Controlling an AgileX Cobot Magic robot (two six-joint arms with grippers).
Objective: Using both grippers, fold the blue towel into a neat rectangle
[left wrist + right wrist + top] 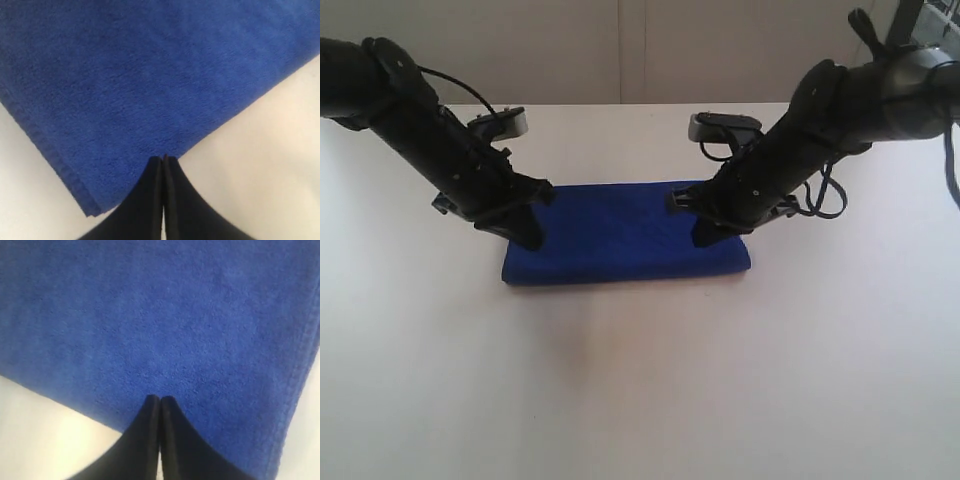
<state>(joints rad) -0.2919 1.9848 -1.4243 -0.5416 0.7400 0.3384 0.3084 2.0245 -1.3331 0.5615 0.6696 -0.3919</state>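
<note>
The blue towel (620,238) lies flat on the white table (640,390) as a wide folded rectangle. My left gripper (531,240) is shut, its tips above the towel's left end. In the left wrist view, the shut left gripper (164,159) is over the long edge of the towel (150,75), near a stitched corner. My right gripper (706,238) is also shut and hovers above the towel's right end. The right wrist view shows the right gripper (160,399) over the towel (175,315), a little in from its edge. No cloth shows between either pair of jaws.
Both black arms slant in from the upper left (410,120) and upper right (840,110), with cables (825,195) hanging by the right arm. A pale wall (620,50) stands behind the table's far edge.
</note>
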